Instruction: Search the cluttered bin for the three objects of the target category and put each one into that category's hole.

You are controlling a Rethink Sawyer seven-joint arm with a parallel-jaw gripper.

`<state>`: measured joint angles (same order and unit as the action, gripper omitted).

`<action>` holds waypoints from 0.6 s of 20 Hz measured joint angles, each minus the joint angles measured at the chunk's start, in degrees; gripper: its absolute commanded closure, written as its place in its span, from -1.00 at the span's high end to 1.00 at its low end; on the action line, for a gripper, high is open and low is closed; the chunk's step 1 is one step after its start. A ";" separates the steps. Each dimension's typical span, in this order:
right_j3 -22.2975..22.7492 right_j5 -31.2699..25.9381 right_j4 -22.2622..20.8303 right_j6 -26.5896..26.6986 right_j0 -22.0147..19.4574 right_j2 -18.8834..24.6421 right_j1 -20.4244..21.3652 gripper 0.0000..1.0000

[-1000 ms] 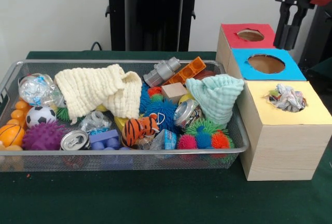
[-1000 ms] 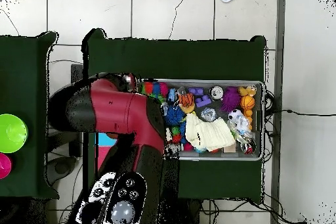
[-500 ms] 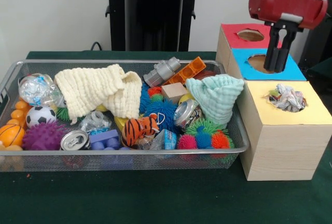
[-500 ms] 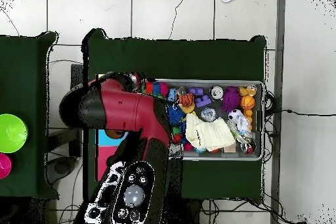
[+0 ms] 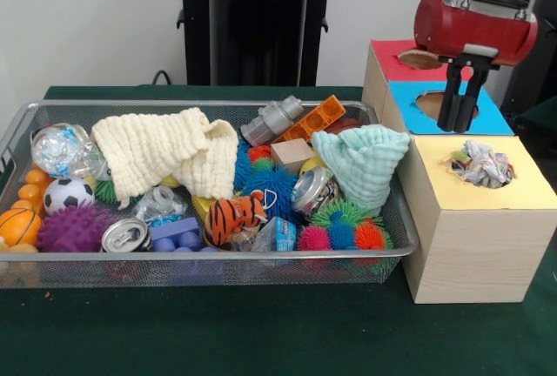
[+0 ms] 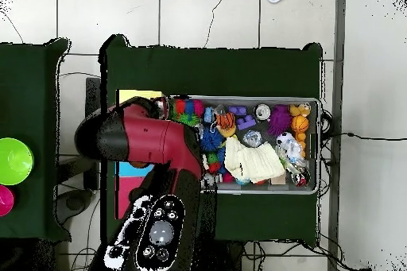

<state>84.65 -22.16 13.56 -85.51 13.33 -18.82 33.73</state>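
Front view shows your gripper (image 5: pixel 458 97) empty, jaws closed, above the blue hole (image 5: pixel 446 106); next, reach into the bin (image 5: pixel 209 265).

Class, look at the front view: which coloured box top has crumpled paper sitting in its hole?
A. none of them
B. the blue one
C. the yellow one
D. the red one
C: the crumpled paper fills the hole of the yellow-topped box, nearest the camera, while the holes in the blue top and the red top show no paper in their visible parts.
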 measured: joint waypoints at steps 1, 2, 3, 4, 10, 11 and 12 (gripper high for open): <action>0.48 0.00 0.55 0.00 0.16 0.13 0.01 -1.00; 0.61 0.00 0.72 0.00 0.21 0.16 0.00 -1.00; 0.74 0.00 0.85 0.00 0.26 0.19 0.00 -1.00; 0.86 0.00 0.99 0.00 0.31 0.22 0.00 -1.00; 1.69 0.01 1.84 0.00 0.84 0.69 0.01 -1.00; 1.74 0.01 1.93 0.00 0.88 0.74 0.01 -1.00; 1.78 0.01 2.02 0.00 0.92 0.78 0.01 -1.00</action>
<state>86.43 -22.15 15.57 -85.51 14.25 -18.04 33.75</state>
